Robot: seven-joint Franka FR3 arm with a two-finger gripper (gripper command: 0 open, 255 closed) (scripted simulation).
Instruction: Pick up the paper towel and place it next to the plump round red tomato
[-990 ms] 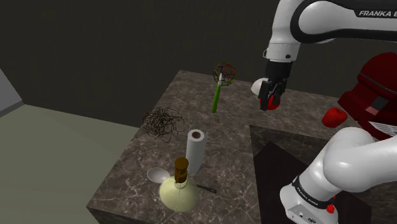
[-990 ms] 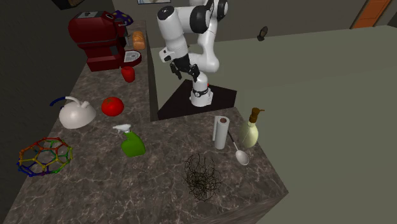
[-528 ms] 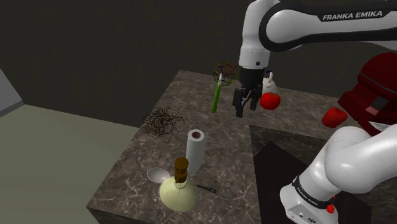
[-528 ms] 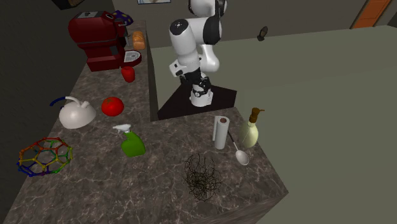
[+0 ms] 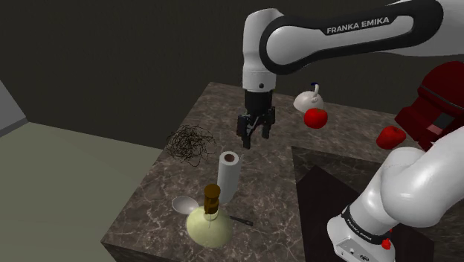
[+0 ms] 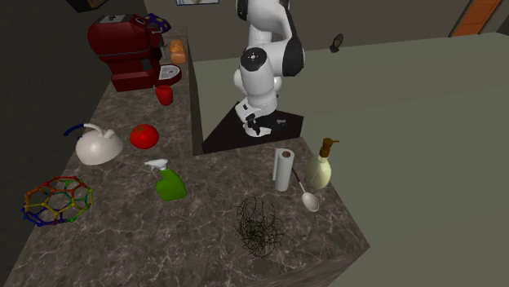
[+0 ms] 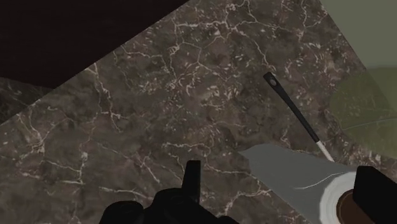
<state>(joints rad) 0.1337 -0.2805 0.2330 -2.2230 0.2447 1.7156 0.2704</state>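
Centre frame, the gripper (image 5: 254, 138) hangs wide open, empty, above the upright paper towel (image 5: 229, 176). The tomato (image 5: 316, 117) sits upper right.

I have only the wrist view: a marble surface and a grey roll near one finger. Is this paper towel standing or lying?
Observer: Standing. In the shoulder view the paper towel roll is upright beside a soap dispenser.
Operator: Is the gripper touching it?
Observer: No, the open gripper hangs in the air, apart from the roll's top.
Operator: Where is the tomato?
Observer: The red tomato lies by a white kettle, far across the countertop from the roll.
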